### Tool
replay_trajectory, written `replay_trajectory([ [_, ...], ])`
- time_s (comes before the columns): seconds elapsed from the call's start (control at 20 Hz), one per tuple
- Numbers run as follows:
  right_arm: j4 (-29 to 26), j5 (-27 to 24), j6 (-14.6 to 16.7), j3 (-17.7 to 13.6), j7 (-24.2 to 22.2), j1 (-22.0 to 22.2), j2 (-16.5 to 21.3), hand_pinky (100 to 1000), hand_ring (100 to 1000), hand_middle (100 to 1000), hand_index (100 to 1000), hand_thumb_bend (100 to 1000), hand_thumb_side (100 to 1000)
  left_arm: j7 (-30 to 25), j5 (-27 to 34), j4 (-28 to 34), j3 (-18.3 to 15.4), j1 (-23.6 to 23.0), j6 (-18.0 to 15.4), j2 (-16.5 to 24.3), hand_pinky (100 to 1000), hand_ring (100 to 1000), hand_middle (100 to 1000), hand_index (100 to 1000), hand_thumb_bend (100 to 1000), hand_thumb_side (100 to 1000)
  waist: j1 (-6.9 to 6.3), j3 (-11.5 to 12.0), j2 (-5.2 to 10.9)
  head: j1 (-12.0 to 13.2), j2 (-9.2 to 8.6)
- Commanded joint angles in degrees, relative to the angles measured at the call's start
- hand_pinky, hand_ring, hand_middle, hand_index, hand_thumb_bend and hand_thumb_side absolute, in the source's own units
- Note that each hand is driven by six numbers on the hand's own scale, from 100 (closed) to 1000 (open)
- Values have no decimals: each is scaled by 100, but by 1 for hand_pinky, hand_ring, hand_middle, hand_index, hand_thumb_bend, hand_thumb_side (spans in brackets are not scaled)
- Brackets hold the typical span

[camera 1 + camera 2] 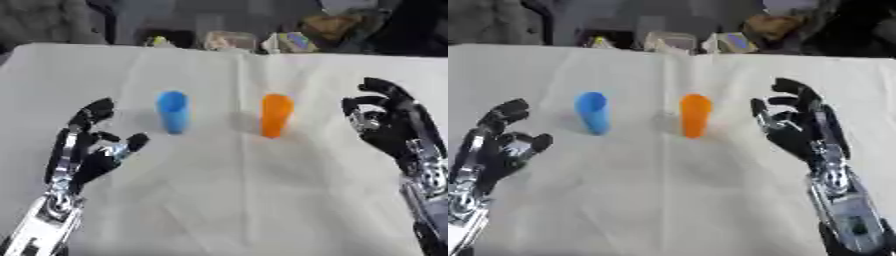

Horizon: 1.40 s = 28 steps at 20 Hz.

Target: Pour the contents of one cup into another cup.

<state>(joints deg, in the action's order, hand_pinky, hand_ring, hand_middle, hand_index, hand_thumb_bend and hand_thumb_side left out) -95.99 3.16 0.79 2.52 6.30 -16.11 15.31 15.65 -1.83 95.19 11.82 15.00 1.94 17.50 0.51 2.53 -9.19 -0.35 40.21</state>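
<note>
The right hand (794,127) hangs above the counter to the right of the orange cup, fingers half curled and thumb spread toward the cup, with nothing in it and a clear gap between it and the cup's side. The left hand (92,145) mirrors it on the other side, near the blue cup but apart from it, fingers relaxed and open, also holding nothing.

The orange cup (276,115) stands upright near the middle of the counter, just right of a crease that runs down the white cloth. The blue cup (172,111) stands upright to its left, on the other side of the crease, the two cups near each other but not touching. What either cup holds cannot be seen from this angle.

The white cloth (227,190) covers the counter and is bare in front of the cups. Along the far edge lies a row of small mixed objects (262,40), colourful but too indistinct to name.

By the look of it, the task is at its very start: neither cup is grasped or tilted. Each hand is shaped for a side grasp on the cup nearest it. The next move calls for one hand to close round its cup from the side, lift it, carry it over the other cup's mouth and tip it, while the other hand could steady the receiving cup.

No brand, label or writing can be read on the cups, the cloth or the hands.
</note>
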Motion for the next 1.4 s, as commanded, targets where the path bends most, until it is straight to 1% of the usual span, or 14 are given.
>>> replay_trajectory([
  [0.05, -116, -32, 22, -6, -10, -61, 74, 541, 728, 753, 831, 355, 289, 19, -37, 105, -29, 89, 15, 96, 541, 846, 779, 849, 1000, 463, -7, 2, 82, 14, -54],
  [0.35, -116, -33, 23, -1, -16, -61, 72, 541, 728, 753, 831, 354, 289, 14, -71, 91, -16, 124, 35, 132, 539, 845, 780, 852, 1000, 445, -12, -7, 93, 23, -73],
  [0.6, -106, -30, 17, 15, -26, -59, 66, 541, 728, 752, 831, 352, 294, 3, -188, -87, 81, 306, 137, 238, 532, 837, 781, 861, 1000, 417, -17, -20, 92, 28, -85],
  [0.65, -105, -31, 18, 18, -28, -58, 64, 541, 729, 752, 831, 352, 294, 17, -230, -165, 105, 362, 160, 254, 528, 834, 781, 863, 1000, 362, -18, -23, 92, 31, -86],
  [0.7, -105, -32, 19, 19, -29, -58, 63, 541, 729, 752, 831, 352, 294, 36, -276, -247, 128, 421, 176, 267, 527, 833, 781, 864, 1000, 409, -17, -28, 92, 35, -83],
  [0.9, -108, -41, 20, 21, -25, -58, 61, 541, 729, 752, 831, 350, 297, 203, -436, -726, 236, 731, 134, 233, 515, 825, 779, 869, 1000, 397, -9, -48, 91, 50, -80],
  [0.95, -108, -42, 20, 23, -27, -57, 59, 541, 729, 752, 831, 350, 297, 273, -461, -863, 258, 811, 98, 204, 514, 824, 778, 868, 1000, 360, -7, -53, 90, 53, -80],
  [1.0, -108, -43, 19, 26, -29, -57, 56, 541, 729, 752, 831, 350, 297, 342, -483, -999, 281, 898, 52, 171, 515, 824, 779, 869, 1000, 399, -4, -61, 88, 58, -80],
  [1.4, -109, -52, 18, 46, -48, -61, 28, 540, 729, 753, 831, 349, 300, 713, -674, -2093, 395, 1524, -319, -126, 503, 815, 775, 868, 1000, 396, 18, -137, 63, 107, -87],
])
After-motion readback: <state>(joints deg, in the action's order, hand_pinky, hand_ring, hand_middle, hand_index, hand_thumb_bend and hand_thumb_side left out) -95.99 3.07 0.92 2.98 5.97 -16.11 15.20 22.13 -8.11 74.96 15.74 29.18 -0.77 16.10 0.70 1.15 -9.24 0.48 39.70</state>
